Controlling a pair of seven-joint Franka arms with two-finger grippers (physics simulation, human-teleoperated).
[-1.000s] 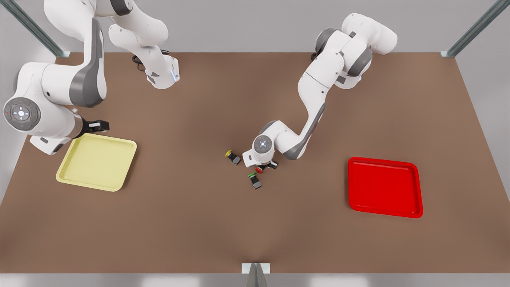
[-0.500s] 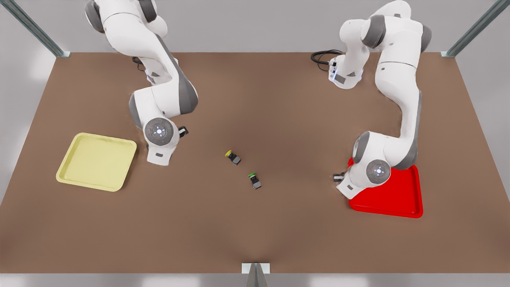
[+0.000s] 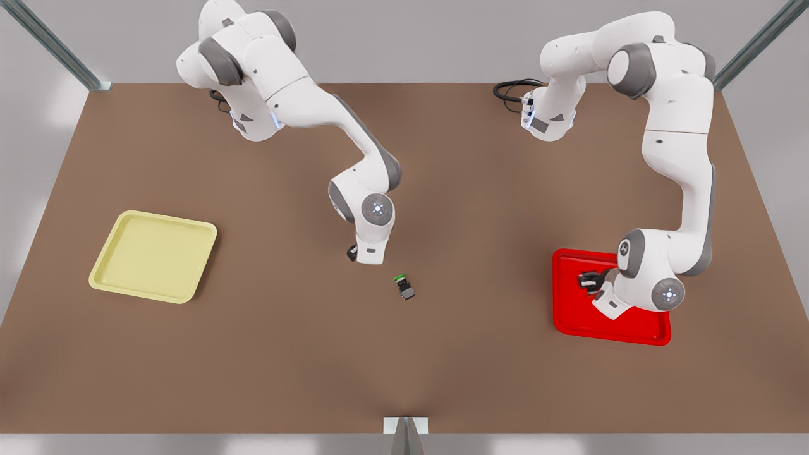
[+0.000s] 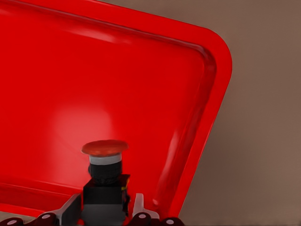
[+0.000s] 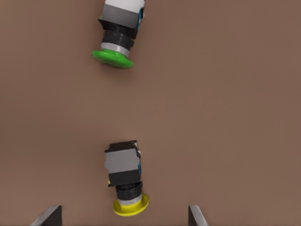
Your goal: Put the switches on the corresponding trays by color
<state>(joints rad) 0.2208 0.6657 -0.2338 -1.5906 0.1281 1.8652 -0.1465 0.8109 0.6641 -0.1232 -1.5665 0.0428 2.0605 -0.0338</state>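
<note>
The red switch (image 4: 105, 162) is upright between the fingers of my left gripper (image 4: 104, 212), which is shut on its dark body just above the red tray (image 4: 141, 84). In the front view that gripper (image 3: 588, 281) is over the red tray (image 3: 572, 319) at the right. My right gripper (image 5: 123, 215) hangs open above the yellow switch (image 5: 123, 165), which lies on its side between the fingertips. In the front view this gripper (image 3: 354, 253) covers the yellow switch at the table's middle. The green switch (image 3: 403, 285) (image 5: 117, 37) lies close by. At the front view's left is the yellow tray (image 3: 153, 256).
The brown table (image 3: 284, 354) has open surface between the two trays. Black cables (image 3: 509, 91) lie by the arm base at the back right. A metal bracket (image 3: 405, 426) stands at the front edge.
My left gripper carried the red switch from the table's middle to over the red tray. My right gripper swung from beside the yellow tray to above the yellow switch.
</note>
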